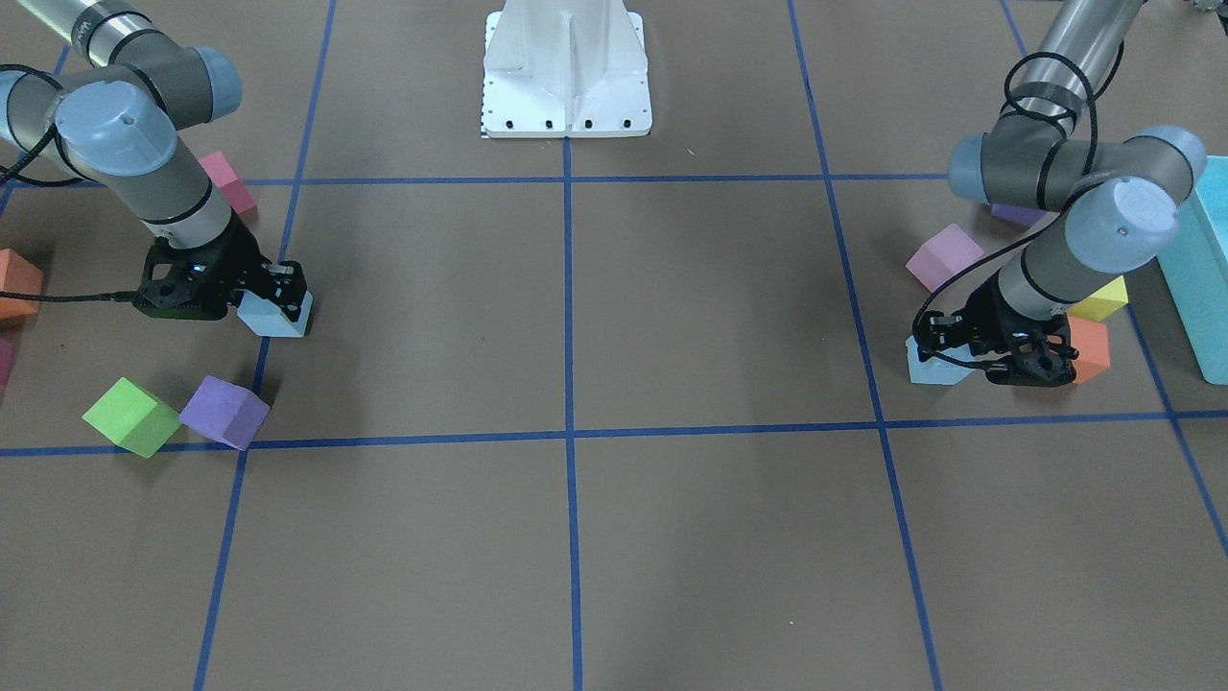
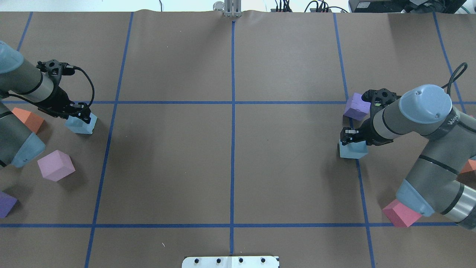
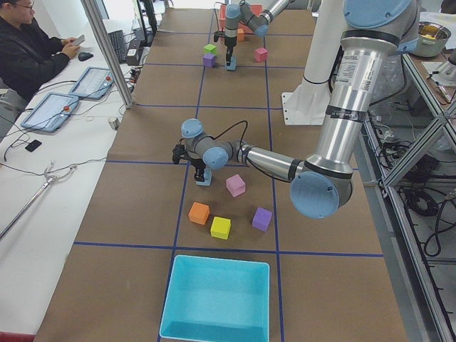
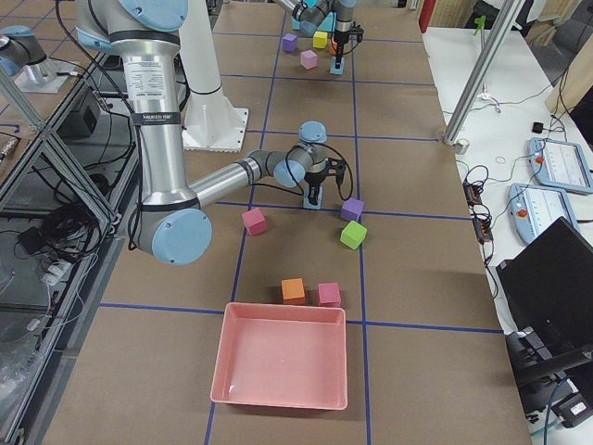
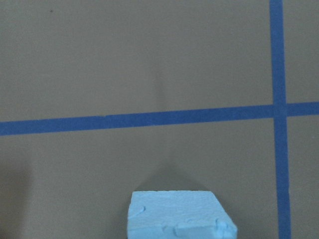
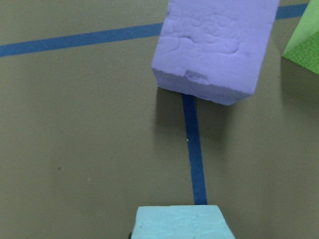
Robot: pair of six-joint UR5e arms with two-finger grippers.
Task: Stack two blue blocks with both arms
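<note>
One pale blue block (image 1: 278, 317) lies at the right arm's side, also in the overhead view (image 2: 81, 125). My right gripper (image 1: 285, 288) is down over it, fingers against its sides, and the block shows at the bottom of the right wrist view (image 6: 179, 224). The other blue block (image 1: 932, 367) lies at the left arm's side, also in the overhead view (image 2: 352, 150). My left gripper (image 1: 945, 336) is closed over it, and it shows in the left wrist view (image 5: 177, 216). Both blocks sit at table level, far apart.
A purple cube (image 1: 225, 411), a green cube (image 1: 131, 416) and a pink cube (image 1: 228, 182) lie near the right gripper. A lilac cube (image 1: 945, 256), a yellow cube (image 1: 1103, 299), an orange cube (image 1: 1089, 347) and the turquoise bin (image 1: 1204, 278) are near the left gripper. The white base (image 1: 566, 67) stands at the back.
</note>
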